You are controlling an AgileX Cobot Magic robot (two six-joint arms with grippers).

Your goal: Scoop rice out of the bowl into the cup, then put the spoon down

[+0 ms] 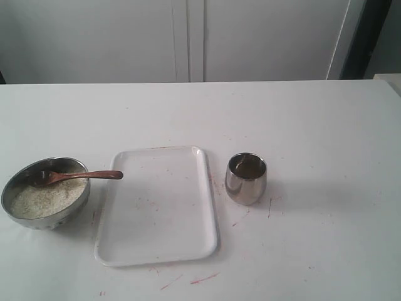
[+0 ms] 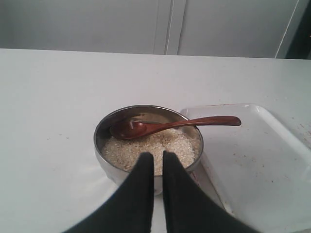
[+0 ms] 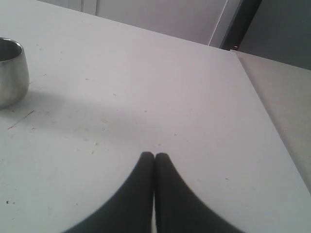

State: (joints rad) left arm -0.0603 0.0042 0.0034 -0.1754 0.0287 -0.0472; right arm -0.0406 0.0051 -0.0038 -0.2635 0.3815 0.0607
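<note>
The metal bowl [image 1: 50, 219] sits at the table's left, holding a pale heap of rice [image 1: 44, 197]. The wooden spoon [image 1: 81, 176] lies in it, its oval end on the rice and its handle sticking out over the rim toward the tray. The steel cup [image 1: 245, 179] stands right of the tray. In the left wrist view my left gripper [image 2: 156, 155] hovers just short of the bowl [image 2: 99, 131], its fingers shut with only a thin slit between them, apart from the spoon [image 2: 170, 126]. My right gripper [image 3: 154, 156] is shut and empty over bare table, well away from the cup [image 3: 9, 73].
A white rectangular tray [image 1: 156, 207] lies between bowl and cup, touching neither. Red pen-like marks dot the white table around it. The table's right edge [image 3: 272, 121] shows in the right wrist view. Neither arm shows in the exterior view.
</note>
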